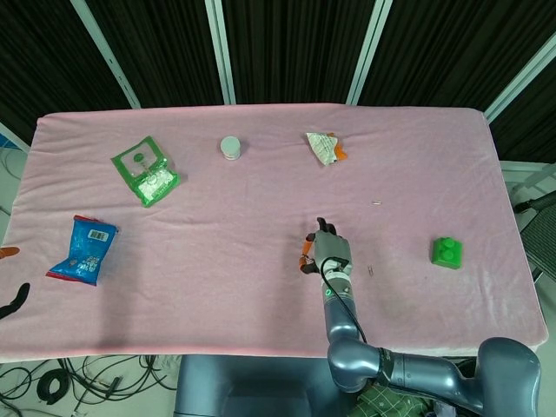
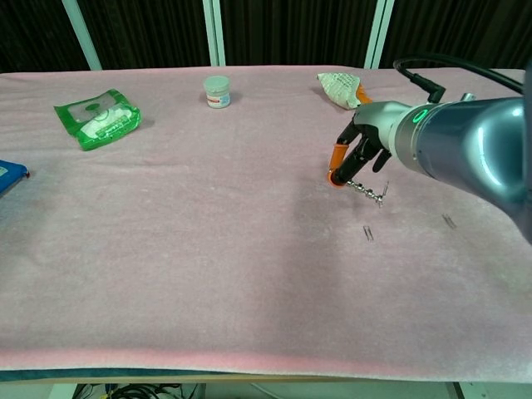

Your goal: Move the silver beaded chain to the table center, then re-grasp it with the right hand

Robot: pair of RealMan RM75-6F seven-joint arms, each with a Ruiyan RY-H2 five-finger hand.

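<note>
The right hand [image 2: 363, 151] hovers above the pink table [image 2: 208, 216], right of centre, fingers [image 2: 336, 173] pinched on the silver beaded chain [image 2: 366, 191], which dangles rightward just above the cloth. The left hand [image 1: 10, 300] shows only at the left edge; its state cannot be told.

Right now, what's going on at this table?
The right robot hand pinches the silver beaded chain near the middle of the pink table; the chain dangles from its fingers with its far end close to the cloth. The left robot hand is only a sliver at the head view's left edge. A green block, a white jar and snack packets lie untouched.
</note>
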